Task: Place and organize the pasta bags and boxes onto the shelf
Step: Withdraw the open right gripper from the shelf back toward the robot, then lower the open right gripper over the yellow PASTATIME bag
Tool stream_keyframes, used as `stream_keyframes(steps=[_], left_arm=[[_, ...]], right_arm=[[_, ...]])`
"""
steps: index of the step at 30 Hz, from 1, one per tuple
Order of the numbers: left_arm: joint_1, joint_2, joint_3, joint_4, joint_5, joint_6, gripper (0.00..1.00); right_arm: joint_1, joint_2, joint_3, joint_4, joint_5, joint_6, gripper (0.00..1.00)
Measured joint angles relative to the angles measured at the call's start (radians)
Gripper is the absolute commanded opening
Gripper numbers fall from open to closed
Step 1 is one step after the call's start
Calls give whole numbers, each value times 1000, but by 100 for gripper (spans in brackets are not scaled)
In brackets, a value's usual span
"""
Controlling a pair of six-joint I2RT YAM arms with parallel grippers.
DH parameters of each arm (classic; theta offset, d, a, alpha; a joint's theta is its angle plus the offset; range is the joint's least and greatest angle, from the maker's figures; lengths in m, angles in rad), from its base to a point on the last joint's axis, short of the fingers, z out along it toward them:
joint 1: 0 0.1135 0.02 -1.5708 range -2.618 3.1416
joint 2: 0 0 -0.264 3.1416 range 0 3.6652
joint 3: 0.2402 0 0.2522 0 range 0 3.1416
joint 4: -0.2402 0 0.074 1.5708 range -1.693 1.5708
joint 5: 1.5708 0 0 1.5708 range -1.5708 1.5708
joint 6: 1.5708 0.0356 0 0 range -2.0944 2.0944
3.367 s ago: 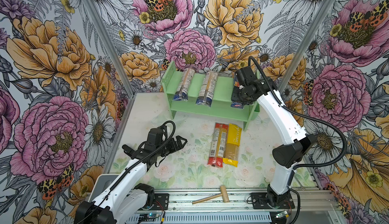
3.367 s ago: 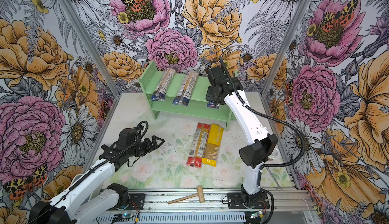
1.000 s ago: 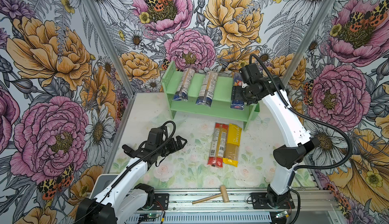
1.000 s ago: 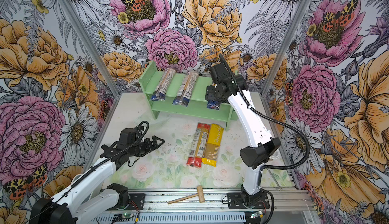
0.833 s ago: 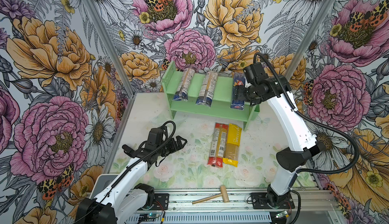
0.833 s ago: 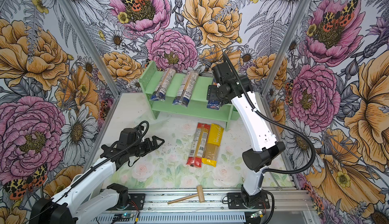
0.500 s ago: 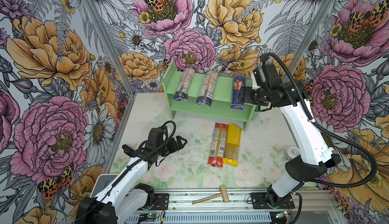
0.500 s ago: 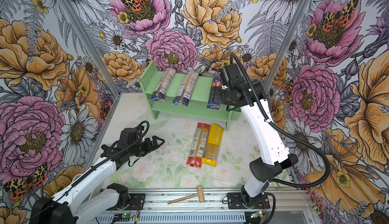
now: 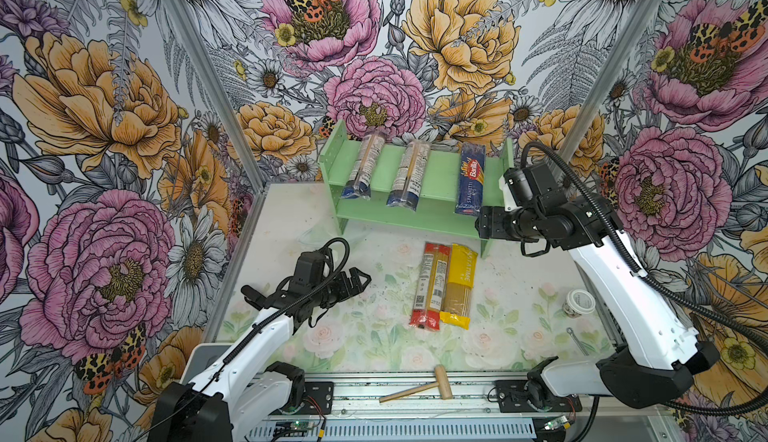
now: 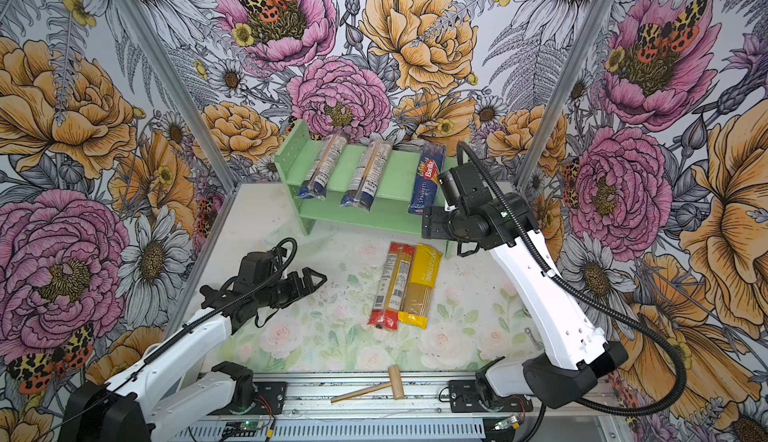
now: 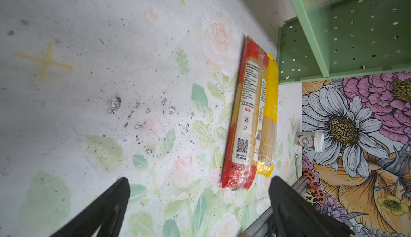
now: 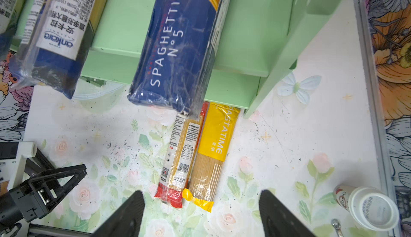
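The right hand (image 9: 484, 224) hangs at the front right corner of the shelf (image 9: 440, 170). Just to its left the Barilla box (image 9: 471, 180) lies on the shelf, its front end overhanging. Farther left lie the nearer bag (image 9: 409, 174), then the farther bag (image 9: 363, 166), set apart. On the table (image 9: 291, 228) before the shelf, between both hands, the Pastatime bag (image 9: 457, 286) touches the labelled bag (image 9: 432, 286), which lies on its left hand (image 9: 357, 284) side.

Robot test cell: flower-printed wall panels (image 9: 104, 128) on metal posts (image 9: 203, 70), arm bases (image 9: 286, 382) bolted to a slotted rail (image 9: 465, 394).
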Motion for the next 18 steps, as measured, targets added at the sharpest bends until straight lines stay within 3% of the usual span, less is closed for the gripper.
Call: stream_keyframes(steps=[3, 18], left_arm=[[-10, 4, 0, 4, -3, 0, 99], [-56, 4, 0, 17, -41, -4, 99]], right_arm=[[20, -52, -87, 25, 1, 11, 99], [132, -235, -511, 96, 102, 140, 100]])
